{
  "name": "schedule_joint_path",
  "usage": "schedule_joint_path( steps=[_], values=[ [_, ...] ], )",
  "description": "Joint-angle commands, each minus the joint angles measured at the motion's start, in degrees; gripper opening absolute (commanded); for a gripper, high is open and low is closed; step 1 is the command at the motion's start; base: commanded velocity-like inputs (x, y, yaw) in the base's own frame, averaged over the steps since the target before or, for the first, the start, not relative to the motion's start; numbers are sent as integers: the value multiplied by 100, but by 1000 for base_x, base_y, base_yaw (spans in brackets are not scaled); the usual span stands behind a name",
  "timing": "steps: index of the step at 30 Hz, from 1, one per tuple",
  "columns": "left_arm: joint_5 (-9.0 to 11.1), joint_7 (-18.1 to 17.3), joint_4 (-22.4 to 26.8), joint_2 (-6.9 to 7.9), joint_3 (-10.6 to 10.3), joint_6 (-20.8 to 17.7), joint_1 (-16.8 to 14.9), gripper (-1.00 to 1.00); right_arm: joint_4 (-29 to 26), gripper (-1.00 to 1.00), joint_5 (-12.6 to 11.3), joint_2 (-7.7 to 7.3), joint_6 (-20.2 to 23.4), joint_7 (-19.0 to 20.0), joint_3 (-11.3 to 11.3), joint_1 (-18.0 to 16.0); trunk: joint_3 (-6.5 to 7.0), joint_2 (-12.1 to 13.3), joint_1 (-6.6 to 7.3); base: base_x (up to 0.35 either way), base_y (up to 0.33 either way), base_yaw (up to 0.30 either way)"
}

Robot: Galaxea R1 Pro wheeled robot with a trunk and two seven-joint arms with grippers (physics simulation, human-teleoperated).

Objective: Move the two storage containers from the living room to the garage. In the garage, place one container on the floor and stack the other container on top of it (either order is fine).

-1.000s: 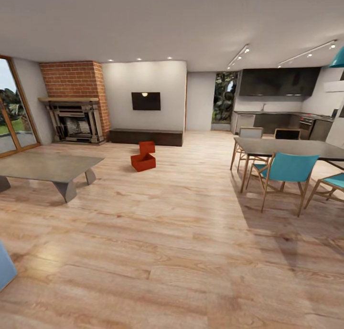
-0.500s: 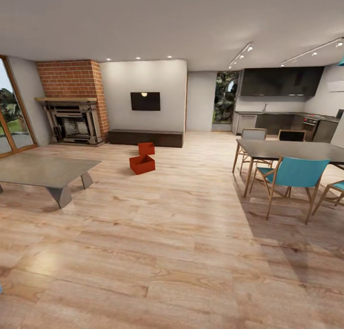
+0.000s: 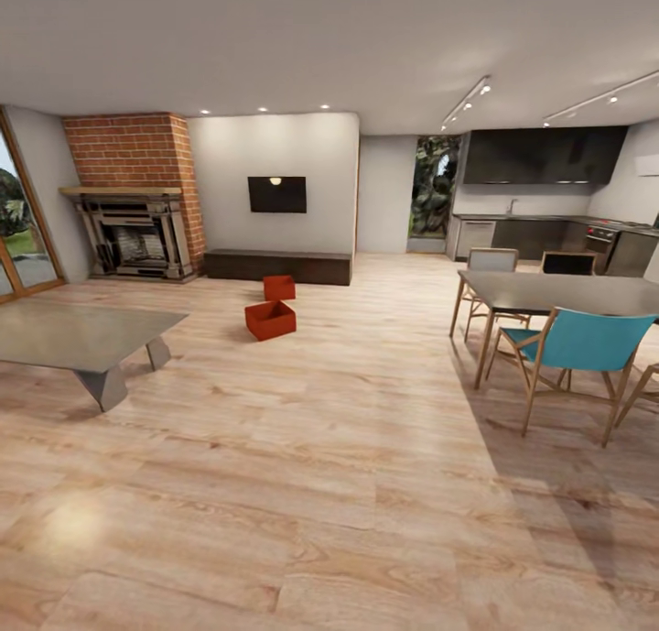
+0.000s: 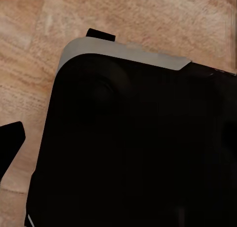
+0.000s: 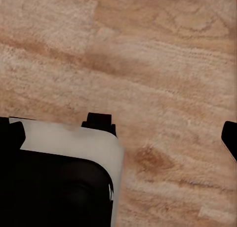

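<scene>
The two storage containers sit on the light wood plank floor of the living room, far ahead in the head view, in front of the dark TV bench. The nearer container [image 3: 270, 320] is an open orange-red bin. The second container [image 3: 279, 288] stands just behind it, touching or nearly so. My left gripper [image 4: 118, 148] hangs over the robot's black base, with one dark fingertip [image 4: 11, 145] at the picture's edge. My right gripper [image 5: 121, 136] is open over bare planks, with a fingertip [image 5: 230, 140] at the edge and nothing between the fingers.
A low grey coffee table [image 3: 78, 338] stands at the left. A dark dining table [image 3: 558, 292] with teal chairs [image 3: 572, 342] stands at the right. The brick fireplace [image 3: 133, 196], wall TV [image 3: 276, 194] and TV bench [image 3: 277, 266] line the far wall. A wide strip of wood floor leads to the bins.
The whole head view has shifted as the camera moved. The coffee table and patio doors slid left, the dining set slid right and the bins sit slightly lower. Nothing was grasped.
</scene>
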State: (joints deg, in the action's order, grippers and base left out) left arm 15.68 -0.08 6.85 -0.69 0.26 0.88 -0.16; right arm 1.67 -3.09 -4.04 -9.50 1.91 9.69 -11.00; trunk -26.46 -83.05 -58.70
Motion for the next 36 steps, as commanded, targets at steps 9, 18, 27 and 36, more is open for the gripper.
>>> schedule_joint_path(
  steps=[9,18,27,36],
  values=[
    [32,-1,1,-1,1,9,-2,100,17,100,-34,-1,-35,20,33,-8,-6,-3,-3,322,0,0],
    [32,-1,1,-1,1,9,-1,100,18,100,-34,-1,-35,20,33,-8,-6,-3,-3,322,0,0],
    [32,-1,1,-1,1,10,-2,100,18,100,-34,-1,-35,20,33,-8,-6,-3,-3,322,0,0],
    [32,-1,1,-1,1,13,-2,100,18,100,-34,-1,-35,20,33,-8,-6,-3,-3,322,0,0]
  ],
)
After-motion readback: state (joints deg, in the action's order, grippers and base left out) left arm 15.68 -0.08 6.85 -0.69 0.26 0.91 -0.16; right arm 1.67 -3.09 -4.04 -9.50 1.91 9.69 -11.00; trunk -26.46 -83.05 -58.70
